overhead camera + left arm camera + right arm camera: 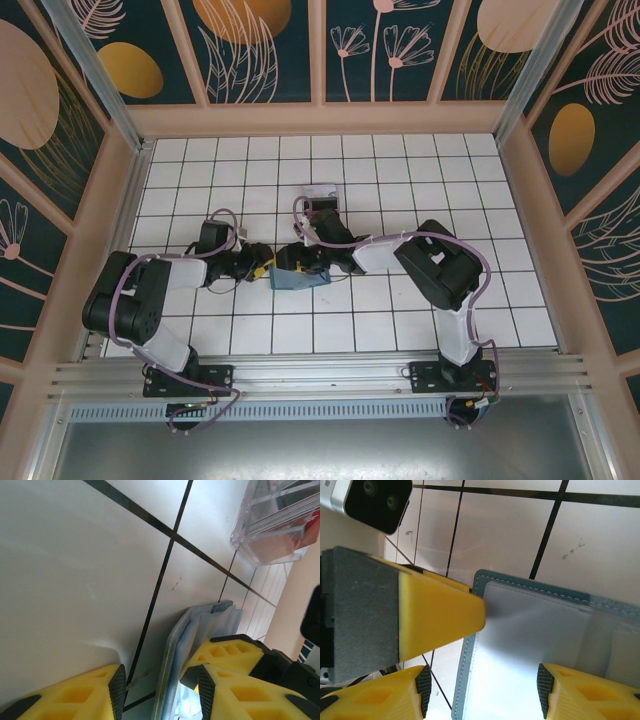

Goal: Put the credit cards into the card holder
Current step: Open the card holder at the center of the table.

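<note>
Seemingly the work is at the stage of readying the wallet, with no card carried by either arm. At the left of the top view the left gripper [256, 268] lies low on the white tiled desk [400, 330]. Its wrist view shows the left gripper's jaws part-way apart, straddling an edge of the teal card holder [200, 630], with a bare gap beside one pad, though whether the other pad presses the flap I cannot tell. The card holder sits at the middle of the frame, between the two grippers. Just right of it, the right gripper [482, 690] hangs with jaws wide over the pale blue inside, gripping nothing. The credit cards [282, 522] stand stacked in a clear tray [322, 205] toward the upper middle, apart from the holder. Next, I judge, one arm must keep the holder spread while the other goes to the tray, pinches a single card by its edges and lines it up with a slot.
</note>
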### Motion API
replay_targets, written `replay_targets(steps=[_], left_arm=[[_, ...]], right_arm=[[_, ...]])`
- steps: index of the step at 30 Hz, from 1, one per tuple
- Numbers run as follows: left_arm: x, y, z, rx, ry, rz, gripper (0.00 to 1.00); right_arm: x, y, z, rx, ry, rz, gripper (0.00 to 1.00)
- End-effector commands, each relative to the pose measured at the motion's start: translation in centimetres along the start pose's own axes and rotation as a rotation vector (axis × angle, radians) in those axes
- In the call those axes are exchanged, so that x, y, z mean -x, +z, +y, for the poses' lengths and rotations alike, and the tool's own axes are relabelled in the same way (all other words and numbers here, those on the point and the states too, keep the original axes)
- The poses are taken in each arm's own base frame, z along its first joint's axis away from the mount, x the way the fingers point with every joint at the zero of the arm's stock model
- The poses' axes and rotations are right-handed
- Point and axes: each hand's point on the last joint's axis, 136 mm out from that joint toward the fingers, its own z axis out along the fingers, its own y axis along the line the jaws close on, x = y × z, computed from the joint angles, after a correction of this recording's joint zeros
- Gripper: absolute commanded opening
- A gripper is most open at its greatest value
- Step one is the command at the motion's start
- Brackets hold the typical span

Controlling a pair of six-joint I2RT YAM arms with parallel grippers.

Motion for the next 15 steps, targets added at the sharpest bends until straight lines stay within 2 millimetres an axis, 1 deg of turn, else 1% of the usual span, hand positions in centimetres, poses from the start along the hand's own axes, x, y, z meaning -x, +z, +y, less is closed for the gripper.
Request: replay_targets(steps=[1, 5, 8, 11, 13, 15], left_arm=[[-1.71, 1.94, 4.68, 0.170, 0.006, 0.043, 0.43], [-1.59, 2.00, 4.72, 0.173, 0.005, 0.039, 0.43], [-1.57, 2.04, 4.72, 0.172, 0.009, 0.040, 0.40], [-1.69, 2.06, 4.95, 0.176, 0.010, 0.041, 0.35], [-1.71, 2.05, 5.03, 0.180, 0.013, 0.042, 0.28], [-1.66, 1.99, 5.07, 0.184, 0.023, 0.039, 0.17]], right_arm=[[-0.51, 0.67, -0.60, 0.011, 0.024, 0.025, 0.61], [-0.66, 0.91, -0.73, 0.021, 0.032, 0.029, 0.61], [-0.49, 0.88, -0.59, 0.023, 0.030, 0.024, 0.61], [-0.30, 0.89, -0.29, 0.032, 0.025, 0.022, 0.61], [-0.18, 0.88, -0.13, 0.036, 0.025, 0.018, 0.61], [-0.10, 0.86, 0.02, 0.040, 0.023, 0.018, 0.61]])
